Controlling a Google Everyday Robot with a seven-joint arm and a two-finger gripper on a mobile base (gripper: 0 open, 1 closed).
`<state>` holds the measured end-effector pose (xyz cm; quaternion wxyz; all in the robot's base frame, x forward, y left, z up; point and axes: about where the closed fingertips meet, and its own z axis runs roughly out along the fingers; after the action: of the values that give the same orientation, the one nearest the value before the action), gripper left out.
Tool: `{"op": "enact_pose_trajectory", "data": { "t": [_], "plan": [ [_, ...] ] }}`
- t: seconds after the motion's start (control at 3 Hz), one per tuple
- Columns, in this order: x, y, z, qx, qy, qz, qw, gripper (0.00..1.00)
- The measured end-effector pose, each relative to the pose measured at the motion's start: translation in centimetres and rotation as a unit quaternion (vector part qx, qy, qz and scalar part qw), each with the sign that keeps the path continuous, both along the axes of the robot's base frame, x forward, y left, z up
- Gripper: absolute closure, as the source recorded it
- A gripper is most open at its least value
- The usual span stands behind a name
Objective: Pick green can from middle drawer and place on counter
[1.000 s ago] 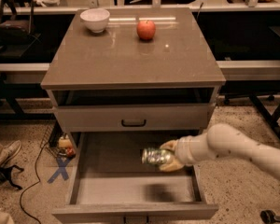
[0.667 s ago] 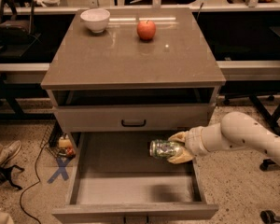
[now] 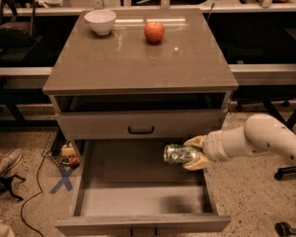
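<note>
step: pick done imo, carry up next | gripper (image 3: 193, 153) right-center of frame, fingers clamped on green can (image 3: 179, 153), can sideways above middle drawer (image 3: 138, 201) floor | next: raise past upper drawer front (image 3: 103, 126), swing over counter (image 3: 138, 63), set down

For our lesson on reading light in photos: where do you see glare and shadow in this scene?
Camera view: bright glare streaks on the counter near the white bowl and red apple; highlights glint off the green can, clamped in the gripper over the middle drawer, at its right side; a dark shadow falls on the drawer floor below; the gap under the counter is dark.
</note>
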<state>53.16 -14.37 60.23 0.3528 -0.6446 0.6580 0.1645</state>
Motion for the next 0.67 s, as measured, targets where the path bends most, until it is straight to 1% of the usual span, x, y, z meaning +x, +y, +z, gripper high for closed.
{"op": "enact_pose_trajectory", "data": {
  "t": [0.33,0.67],
  "plan": [
    [-0.2,-3.0,4.5,0.031,-0.014,-0.008,0.9994,1.00],
    [-0.5,-6.6,10.6,0.054,-0.042,-0.030,0.9972,1.00]
  ]
}}
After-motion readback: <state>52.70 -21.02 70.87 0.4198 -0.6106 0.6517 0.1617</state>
